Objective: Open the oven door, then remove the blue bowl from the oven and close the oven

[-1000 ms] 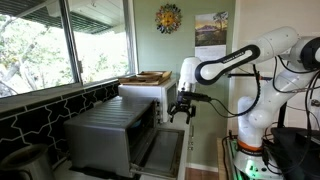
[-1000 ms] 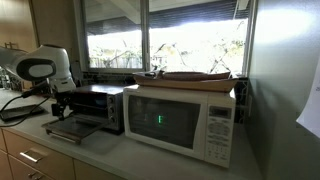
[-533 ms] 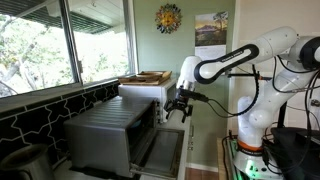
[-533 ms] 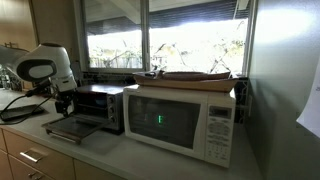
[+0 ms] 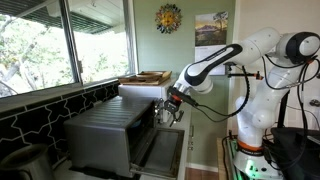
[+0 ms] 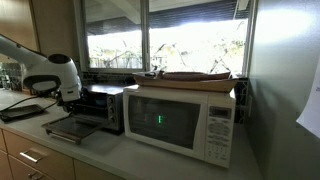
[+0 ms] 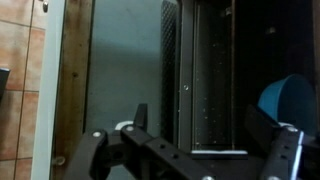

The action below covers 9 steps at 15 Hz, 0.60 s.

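The silver-grey oven [image 5: 105, 128] stands on the counter and shows in both exterior views [image 6: 101, 104]. The oven door [image 5: 164, 150] lies open and flat in front of it [image 6: 68, 128]. In the wrist view the door is the grey panel [image 7: 125, 60], with the dark oven cavity beyond it. The blue bowl [image 7: 290, 100] sits inside the cavity at the right edge of the wrist view, partly cut off. My gripper [image 7: 200, 130] is open and empty, pointing into the opening. In both exterior views it hangs just above the open door at the oven's mouth [image 5: 168, 112] [image 6: 68, 100].
A white microwave [image 6: 180, 120] stands right beside the oven, with a flat tray on top [image 5: 146, 77]. A window and dark tiled ledge run behind the appliances. A black tray [image 6: 22, 112] lies on the counter near the arm. The tiled floor [image 7: 20, 90] shows beyond the counter edge.
The arm has reached forward and the gripper has moved in toward the oven's opening, over the open door. The door and oven have not moved.
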{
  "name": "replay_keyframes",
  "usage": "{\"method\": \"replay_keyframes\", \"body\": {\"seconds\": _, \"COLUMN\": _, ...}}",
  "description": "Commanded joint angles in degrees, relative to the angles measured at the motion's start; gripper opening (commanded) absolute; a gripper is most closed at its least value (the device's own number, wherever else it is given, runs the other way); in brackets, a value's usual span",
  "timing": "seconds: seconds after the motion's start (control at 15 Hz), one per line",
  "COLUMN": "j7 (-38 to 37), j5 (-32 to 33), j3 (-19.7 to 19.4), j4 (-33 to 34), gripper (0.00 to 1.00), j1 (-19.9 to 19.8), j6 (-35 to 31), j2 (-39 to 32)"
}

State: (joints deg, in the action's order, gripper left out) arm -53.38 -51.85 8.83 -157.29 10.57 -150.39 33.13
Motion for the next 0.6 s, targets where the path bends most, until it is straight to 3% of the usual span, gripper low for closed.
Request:
{"method": "replay_keyframes", "body": {"seconds": 0.0, "j7": 7.5, "j5": -15.7, "j3": -6.5, "j4": 0.0, "gripper": 1.0, "j1": 8.2, "j6": -6.3, "j2": -3.8}}
{"method": "replay_keyframes", "body": {"seconds": 0.27, "j7": 18.5, "j5": -33.6, "j3": -14.8, "j4": 0.0, "gripper": 1.0, "j1": 15.3, "j6": -8.0, "j2": -2.4}}
{"method": "replay_keyframes", "body": {"seconds": 0.33, "j7": 14.1, "j5": -28.2, "j3": -5.5, "j4": 0.3, "gripper": 1.0, "j1": 5.4, "j6": -3.8, "j2": -3.3}}
{"method": "replay_keyframes", "body": {"seconds": 0.53, "j7": 15.4, "j5": -29.2, "j3": -3.9, "j4": 0.4, "gripper": 1.0, "j1": 3.1, "j6": -3.0, "j2": -3.2}}
